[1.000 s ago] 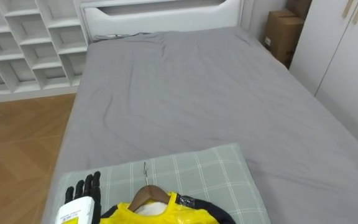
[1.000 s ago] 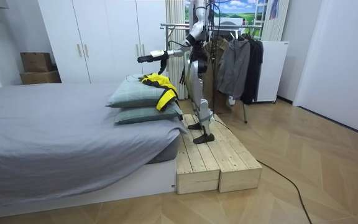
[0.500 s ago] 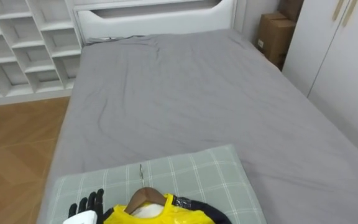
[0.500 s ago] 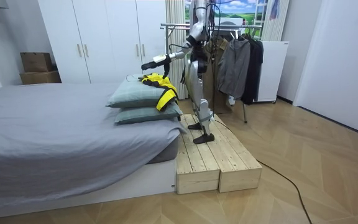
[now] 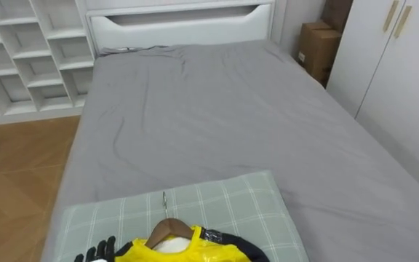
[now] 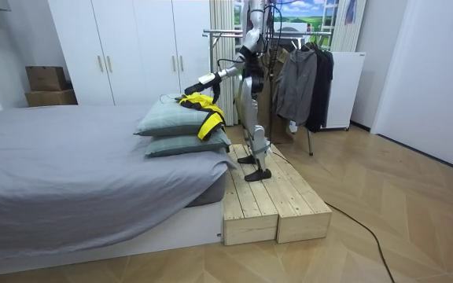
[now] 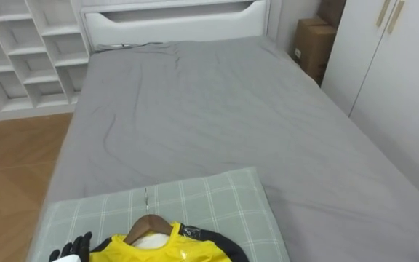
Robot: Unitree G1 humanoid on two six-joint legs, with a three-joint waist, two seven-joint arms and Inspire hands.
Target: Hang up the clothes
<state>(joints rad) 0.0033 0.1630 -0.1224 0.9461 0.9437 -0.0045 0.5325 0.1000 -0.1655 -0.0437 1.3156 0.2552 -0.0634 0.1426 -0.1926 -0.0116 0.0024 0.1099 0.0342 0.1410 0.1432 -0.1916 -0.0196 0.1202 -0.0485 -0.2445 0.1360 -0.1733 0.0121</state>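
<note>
Pickup step, I reckon: left hand [image 5: 95, 252] hangs loose-fingered, holding nothing, just beside the yellow jacket [image 5: 184, 252] (on the pillow [image 5: 231, 200]). Next it needs to grab that hanger [image 5: 167, 230].

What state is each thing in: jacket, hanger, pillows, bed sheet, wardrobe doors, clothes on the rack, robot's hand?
Yellow jacket: lying on the top pillow, on its hanger.
Hanger: lying flat, hook towards the headboard.
Pillows: stacked in two.
Bed sheet: spread out, slightly wrinkled.
Wardrobe doors: shut.
Rack clothes: hanging.
Left hand: open, beside the jacket.
</note>
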